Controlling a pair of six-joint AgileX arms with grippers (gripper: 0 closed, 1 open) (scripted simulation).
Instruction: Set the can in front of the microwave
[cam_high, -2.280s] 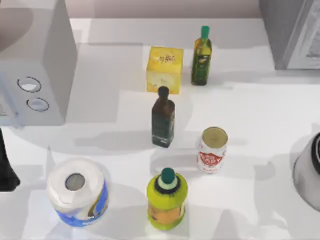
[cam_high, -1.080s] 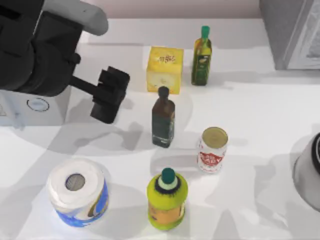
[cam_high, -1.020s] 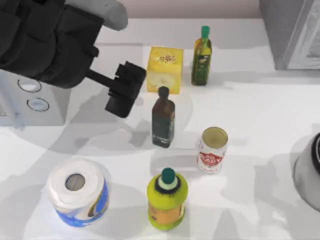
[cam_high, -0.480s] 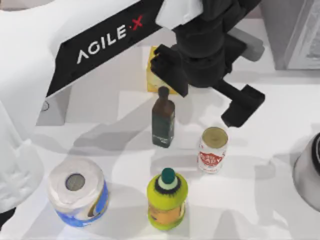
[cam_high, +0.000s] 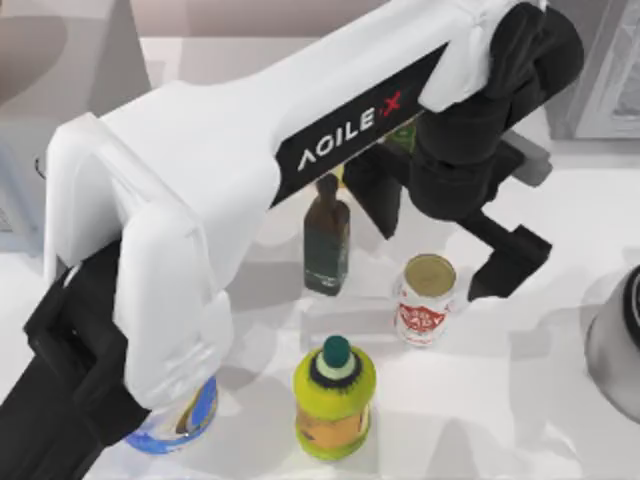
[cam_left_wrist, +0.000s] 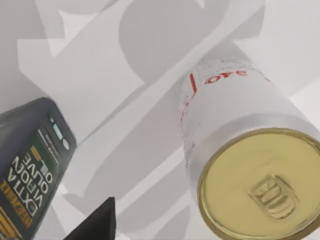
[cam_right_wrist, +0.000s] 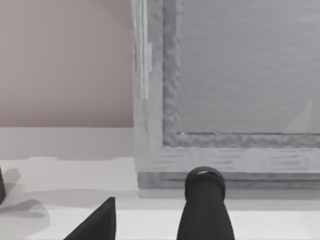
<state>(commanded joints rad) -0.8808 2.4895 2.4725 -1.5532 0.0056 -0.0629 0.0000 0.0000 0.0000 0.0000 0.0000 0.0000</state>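
The can (cam_high: 427, 298), white with a red emblem and a gold top, stands upright right of the table's middle. My left gripper (cam_high: 437, 258) hovers over it, open, one dark finger to the can's left and the other (cam_high: 508, 262) to its right, not touching. In the left wrist view the can (cam_left_wrist: 250, 165) lies close below, with one fingertip (cam_left_wrist: 97, 225) beside it. The microwave (cam_high: 85, 45) stands at the far left, largely covered by my left arm. My right arm (cam_high: 615, 345) is parked at the right edge, its gripper (cam_right_wrist: 160, 235) open.
A dark bottle (cam_high: 326, 240) stands just left of the can. A yellow-green jar (cam_high: 334, 395) stands in front of both. A paper roll (cam_high: 190, 415) peeks out under my left arm. A darker grey appliance (cam_high: 605, 80) fills the far right corner.
My left arm swung in from the left, crossed the table and now stretches over it. In the last half second its gripper shifted slightly right and toward the can. The can stayed put.
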